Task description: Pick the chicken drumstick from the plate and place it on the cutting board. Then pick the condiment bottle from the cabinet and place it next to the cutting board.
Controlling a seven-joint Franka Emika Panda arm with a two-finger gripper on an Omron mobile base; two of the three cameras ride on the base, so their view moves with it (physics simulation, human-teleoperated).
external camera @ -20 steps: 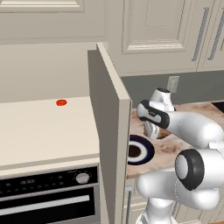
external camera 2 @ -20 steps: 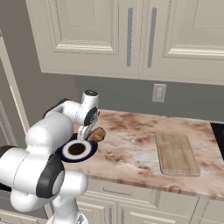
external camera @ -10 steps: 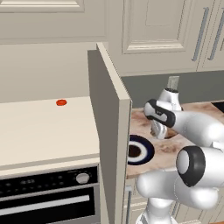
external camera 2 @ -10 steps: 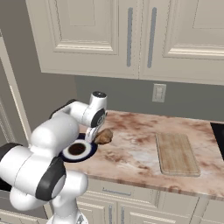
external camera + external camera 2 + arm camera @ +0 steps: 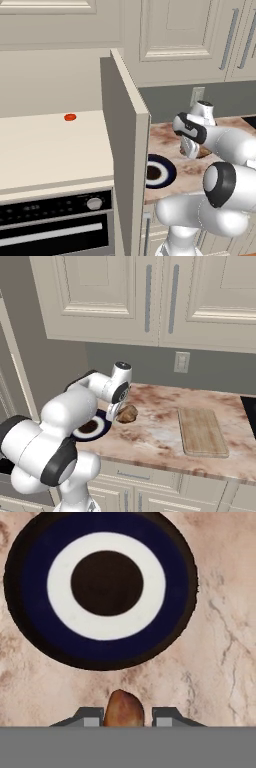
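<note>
The arm (image 5: 75, 406) is built of fat, rounded, glossy white segments, with dark grey to black bands at the joints and a black ring around each big bulbous joint. The wrist section (image 5: 190, 129) carries a dark collar and a white cylindrical cap with a dark flat top. In the hand view, the two finger tips (image 5: 89, 717) are small, grey and blocky, with slanted shoulders and lighter square faces.
</note>
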